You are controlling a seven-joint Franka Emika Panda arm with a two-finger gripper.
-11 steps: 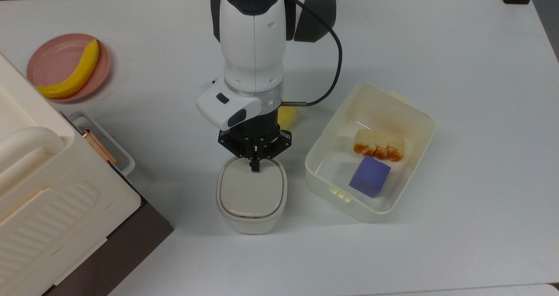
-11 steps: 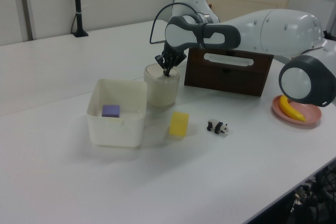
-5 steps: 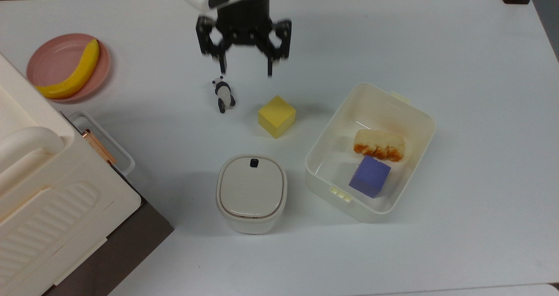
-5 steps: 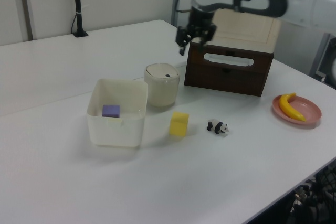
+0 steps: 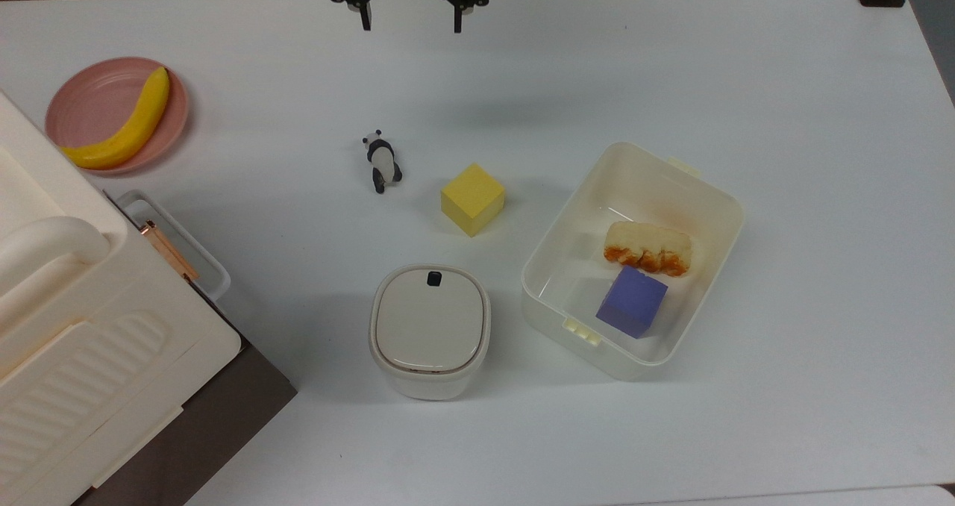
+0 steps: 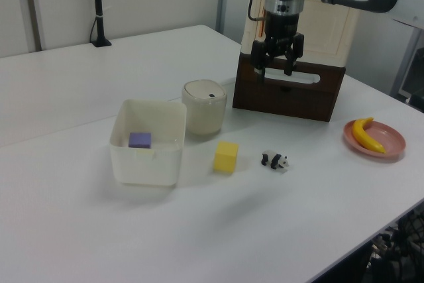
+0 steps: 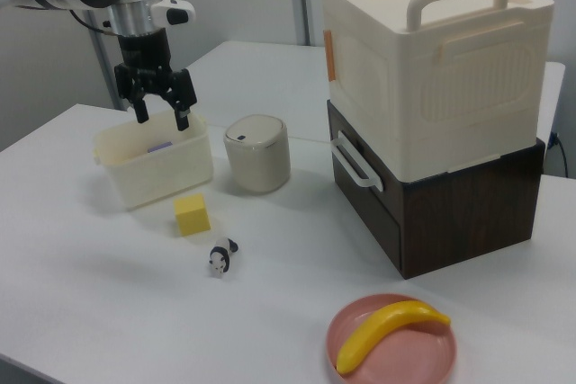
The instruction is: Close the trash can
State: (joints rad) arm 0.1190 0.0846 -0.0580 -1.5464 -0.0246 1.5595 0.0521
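The hand (image 6: 277,68) hangs high above the surface (image 5: 671,80) — fingers apart, pointing down, holding nothing — well away from the trash can (image 5: 430,330), whose lid lies flat.

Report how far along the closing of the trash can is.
Done, by the look of it: the small cream-white plastic trash can has its beige lid lying flat on the rim, the black button on top. Nothing is in hand: the gripper hangs high above the white table, well away from the can, jaws open and empty. Nothing visible remains to be done.
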